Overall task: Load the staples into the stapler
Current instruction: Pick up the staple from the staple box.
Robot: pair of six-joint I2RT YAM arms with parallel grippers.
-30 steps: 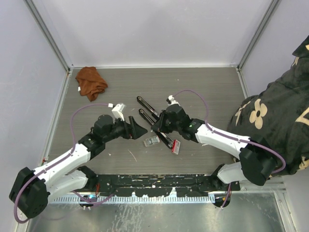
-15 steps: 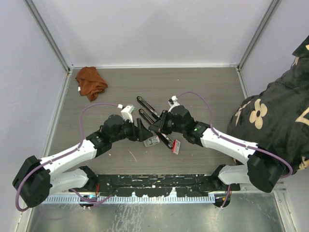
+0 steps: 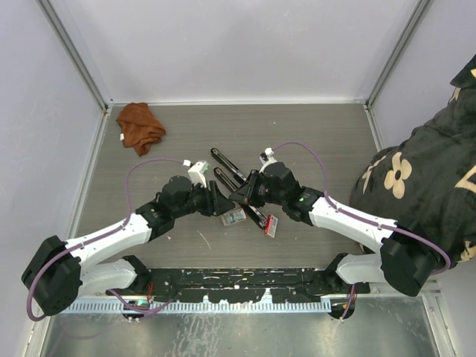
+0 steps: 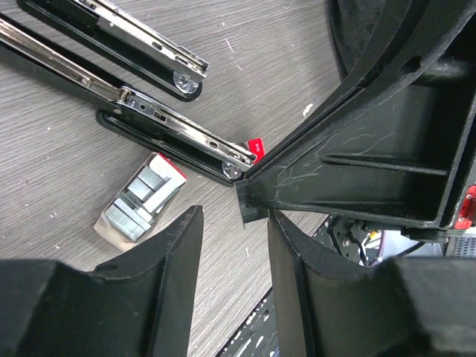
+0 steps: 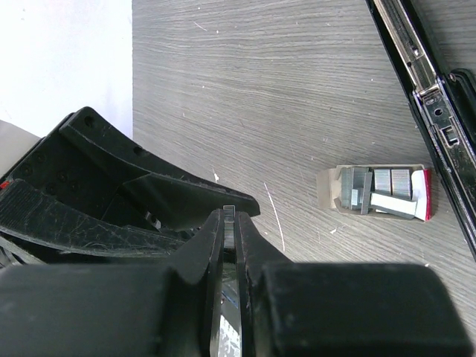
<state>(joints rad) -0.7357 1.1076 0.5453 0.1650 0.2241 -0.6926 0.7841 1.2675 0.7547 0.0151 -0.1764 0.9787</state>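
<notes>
Nearest the arm bases, a small red-and-white cardboard box lies on the grey wood-grain desk, just beside the near end of a long black stapler with a silvery metal rail. Left of the box sits a tiny grey tray with a red end. It holds silvery-grey staples in short blocks and lies close alongside the same stapler, clear of both arms.

Just beyond the tray, the two end effectors meet tip to tip over the desk. The right end effector has its black fingers pressed together on a short grey strip of staples, which sticks out a little past its tips. The left end effector faces it with its fingers apart and a clear gap between them. The held strip sits at the mouth of that gap, close to one finger; whether it touches cannot be told.

Behind the tips, the nearer stapler lies opened flat, its rail facing up. It slants from far left to near right. A second long black stapler of the same kind lies parallel to it a little farther back, also opened.

Well apart, near the far left corner of the desk, lies a crumpled rust-orange cloth. At the right edge of the top view stands a person in a black garment with pale flowers
</notes>
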